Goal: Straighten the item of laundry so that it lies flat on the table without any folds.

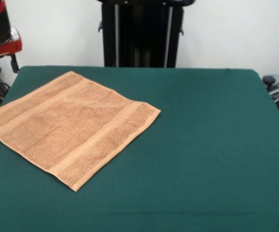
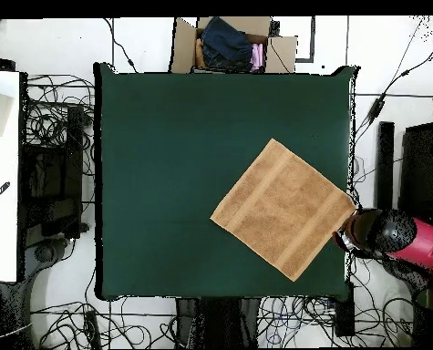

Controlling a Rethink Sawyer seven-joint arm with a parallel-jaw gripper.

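Front view: towel (image 1: 72, 126) already lies spread flat w/ no folds on the table (image 1: 202, 145), back-left area, one corner at the table's left edge, so best move is prob. no more tugging, just a check of the corners. Arm (image 1: 2, 29) is parked back at far left off the cloth; overhead shows it (image 2: 388, 232) just off the towel's (image 2: 283, 208) corner, pincer hidden, can't tell if it's apart or together, nothing seen held.
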